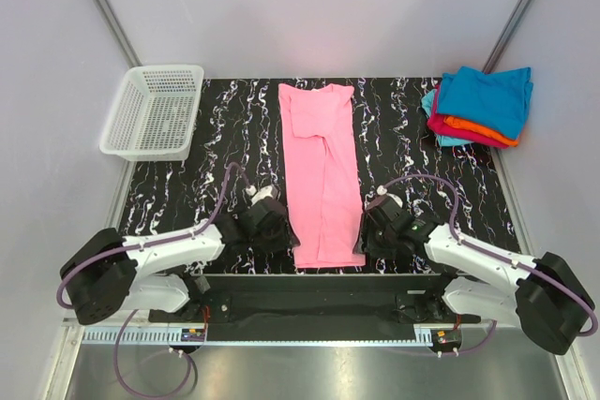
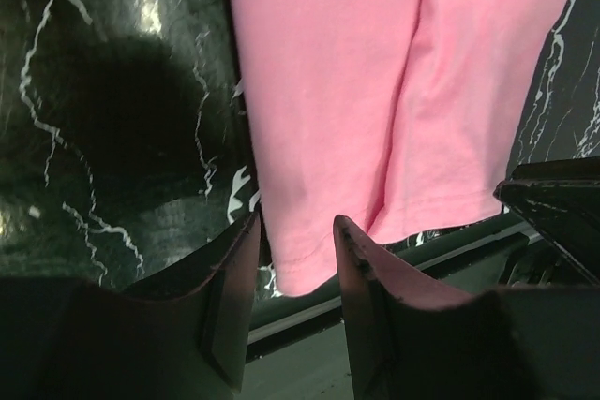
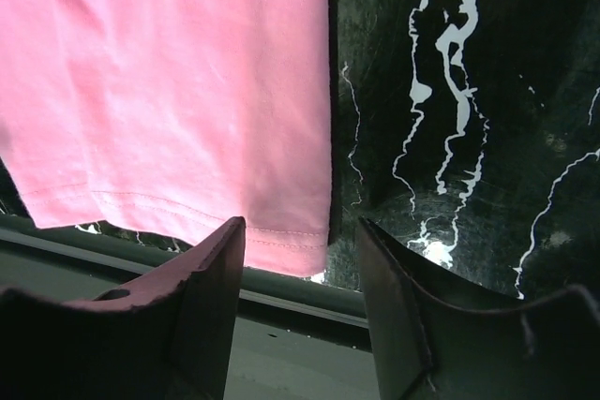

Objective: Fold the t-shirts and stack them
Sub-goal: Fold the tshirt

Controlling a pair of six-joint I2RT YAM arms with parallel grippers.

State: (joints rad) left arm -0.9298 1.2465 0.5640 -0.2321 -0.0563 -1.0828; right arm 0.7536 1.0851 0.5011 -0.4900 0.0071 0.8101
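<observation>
A bright pink t-shirt [image 1: 321,166] lies on the black marbled table [image 1: 422,175], folded lengthwise into a narrow strip with its hem toward the arms. My left gripper [image 1: 277,231] is at the hem's near left corner. In the left wrist view the pink t-shirt [image 2: 375,91] reaches between the jaws of the left gripper [image 2: 296,222], which stand apart around it. My right gripper [image 1: 375,231] is at the near right corner. The right wrist view shows the pink t-shirt [image 3: 169,91] with that corner between the open jaws of the right gripper [image 3: 300,224].
A stack of folded t-shirts [image 1: 478,105], teal on top over orange and magenta, sits at the far right corner. A white mesh basket [image 1: 155,110] stands at the far left. The table's near edge runs just below both grippers.
</observation>
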